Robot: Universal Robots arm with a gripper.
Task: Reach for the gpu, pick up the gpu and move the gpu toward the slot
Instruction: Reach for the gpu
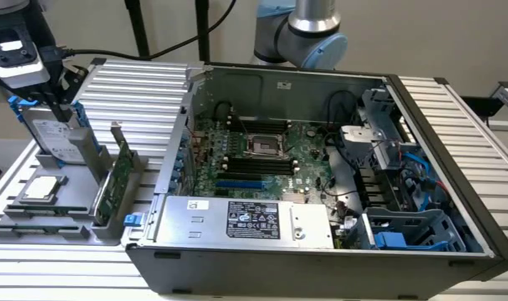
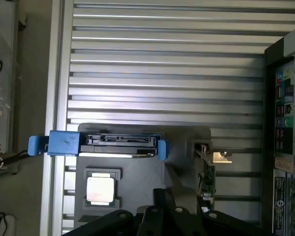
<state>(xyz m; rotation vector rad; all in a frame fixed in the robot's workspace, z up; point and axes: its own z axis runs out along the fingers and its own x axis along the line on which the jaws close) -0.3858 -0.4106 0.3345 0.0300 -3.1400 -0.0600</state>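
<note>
**Exterior view: gripper hangs over the parts rack, gpu not yet taken**

Hard spots first. The gripper (image 1: 58, 103) runs off the top edge of the exterior view. Its dark tip blends into the blue-railed hard drive (image 1: 49, 141) below it, so I cannot tell whether it is spread or pressed together. In the wrist view the gpu is a thin edge-on sliver, its lower end lost behind dark gripper linkage.

The gpu (image 1: 114, 179) stands on edge in the grey rack (image 1: 36, 235), silver bracket uppermost. It sits just beside the hard drive, between it and the open computer case (image 1: 321, 251). Nothing touches it.

The wrist points straight down, hovering over the hard drive and apart from the gpu. The arm's grey joint (image 1: 308, 31) rises behind the case.
</note>
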